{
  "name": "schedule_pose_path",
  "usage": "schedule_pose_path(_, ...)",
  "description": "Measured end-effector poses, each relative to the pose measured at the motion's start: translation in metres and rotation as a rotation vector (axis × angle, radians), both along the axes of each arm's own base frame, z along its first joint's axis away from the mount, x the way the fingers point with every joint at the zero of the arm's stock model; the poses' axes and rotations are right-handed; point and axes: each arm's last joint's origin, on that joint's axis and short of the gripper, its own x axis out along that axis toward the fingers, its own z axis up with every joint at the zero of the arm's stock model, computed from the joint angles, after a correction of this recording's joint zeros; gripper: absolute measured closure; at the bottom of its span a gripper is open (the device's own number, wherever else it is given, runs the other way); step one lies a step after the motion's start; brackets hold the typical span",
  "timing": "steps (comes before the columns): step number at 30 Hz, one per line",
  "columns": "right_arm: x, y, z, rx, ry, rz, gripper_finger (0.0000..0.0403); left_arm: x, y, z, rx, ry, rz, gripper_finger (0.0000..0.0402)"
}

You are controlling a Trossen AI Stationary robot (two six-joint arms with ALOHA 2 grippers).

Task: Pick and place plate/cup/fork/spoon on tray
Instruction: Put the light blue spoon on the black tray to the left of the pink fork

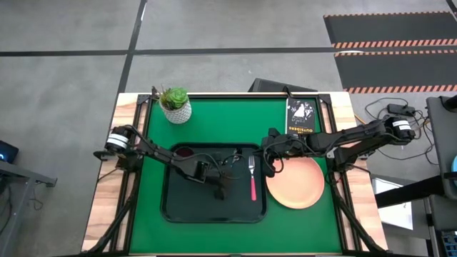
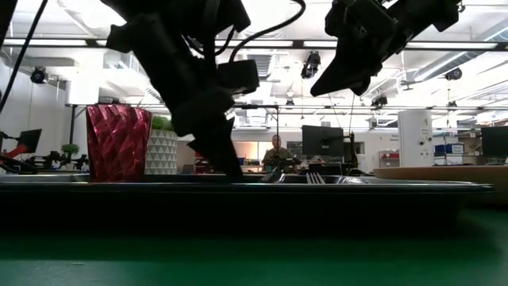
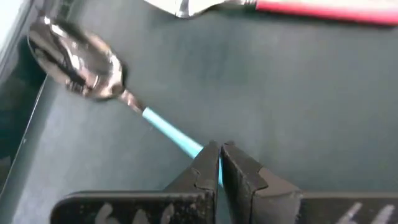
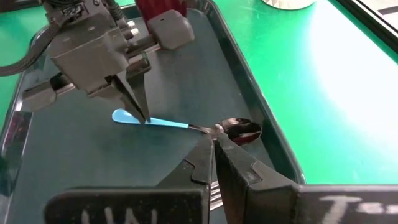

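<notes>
While our left gripper [image 3: 219,163] pinches the spoon [image 3: 118,93] by its thin teal handle on the tray [image 1: 171,207] at mid-frame, our right gripper's [image 4: 213,149] jaws are pressed together beside the round pink plate [image 1: 296,185].

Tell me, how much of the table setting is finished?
The cup and fork already sit on the tray. The left gripper is pinched on the spoon handle, spoon lying on the tray floor. The plate remains on the mat beside the tray, near the right gripper.
</notes>
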Motion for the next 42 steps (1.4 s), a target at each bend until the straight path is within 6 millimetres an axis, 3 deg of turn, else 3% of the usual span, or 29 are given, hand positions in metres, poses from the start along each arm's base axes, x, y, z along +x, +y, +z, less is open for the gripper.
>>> schedule_pose_path(4, 0.0, 0.0, 0.0, 0.019, -0.002, -0.013, 0.0394, 0.001, 0.0, 0.008, 0.037, -0.032, -0.064, 0.0401)
schedule_pose_path(11, 0.001, 0.003, 0.001, 0.15, -0.032, -0.103, 0.0394, -0.01, 0.003, 0.056, 0.206, -0.131, -0.235, 0.0401)
schedule_pose_path(15, 0.006, 0.012, 0.001, 0.207, -0.083, -0.109, 0.0394, -0.021, 0.008, 0.086, 0.32, -0.228, -0.34, 0.0401)
schedule_pose_path(20, 0.023, 0.026, -0.001, 0.241, -0.122, -0.14, 0.0394, -0.046, 0.014, 0.11, 0.46, -0.361, -0.435, 0.0401)
schedule_pose_path(31, 0.087, 0.052, -0.013, 0.362, -0.067, -0.254, 0.0394, -0.113, 0.033, 0.127, 0.555, -0.6, -0.407, 0.0401)
schedule_pose_path(42, 0.14, 0.051, -0.021, 0.505, 0.286, -0.677, 0.0394, -0.172, 0.047, 0.137, 0.631, -0.723, -0.371, 0.0401)
